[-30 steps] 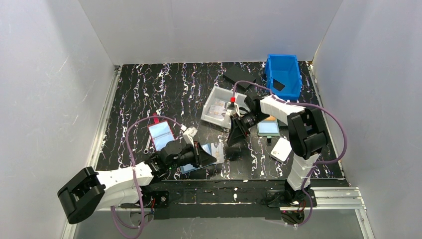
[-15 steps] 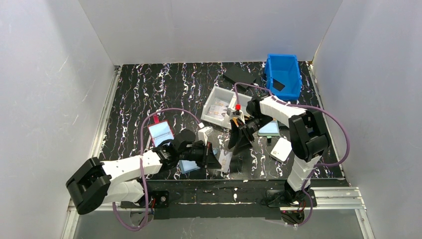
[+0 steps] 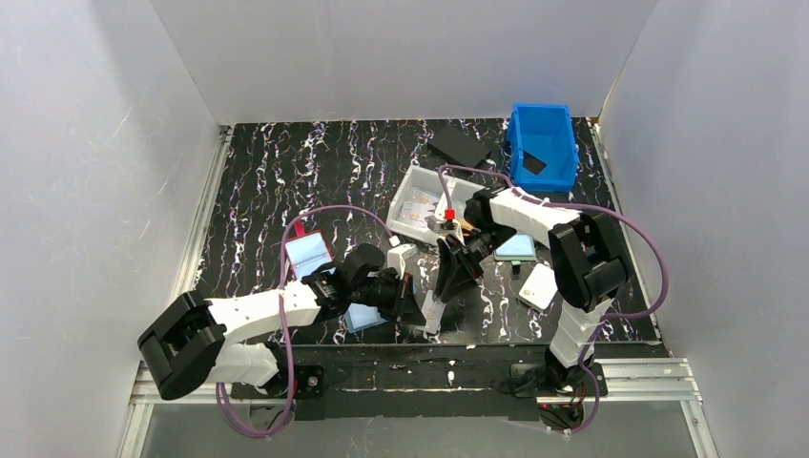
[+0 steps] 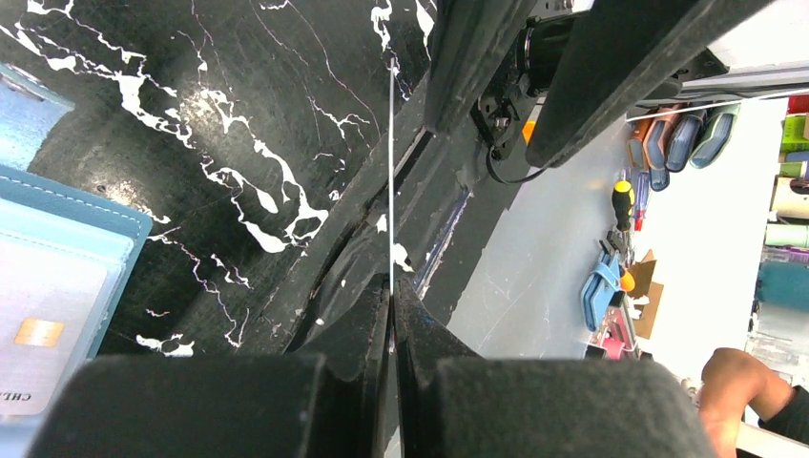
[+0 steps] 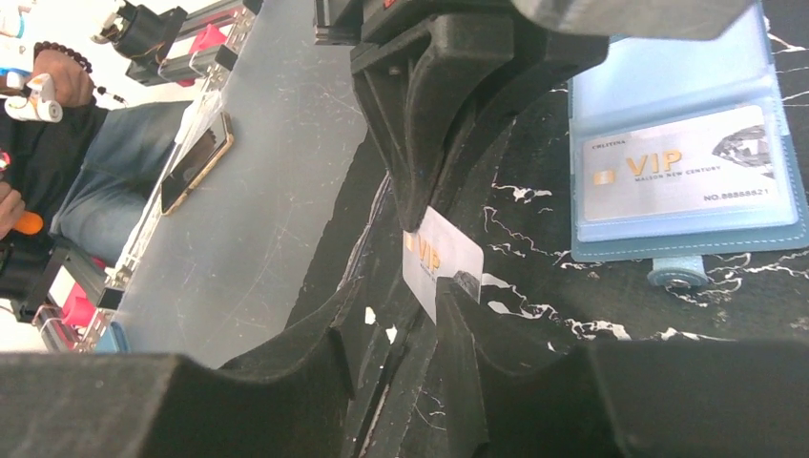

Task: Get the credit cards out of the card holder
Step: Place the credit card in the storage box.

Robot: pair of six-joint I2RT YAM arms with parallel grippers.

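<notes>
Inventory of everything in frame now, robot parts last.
table: 1, black marbled
card holder: 1, light blue, open flat, front centre
pocketed card: 1, silver, in the holder
held card: 1, pale, upright between the grippers
tray: 1, clear, centre back, cards inside
bin: 1, blue, back right
red-edged holder: 1, pale blue face, left
teal holder: 1, beside right arm
box: 1, white, front right
left gripper: shut on held card
right gripper: open, at the card's edge
</notes>
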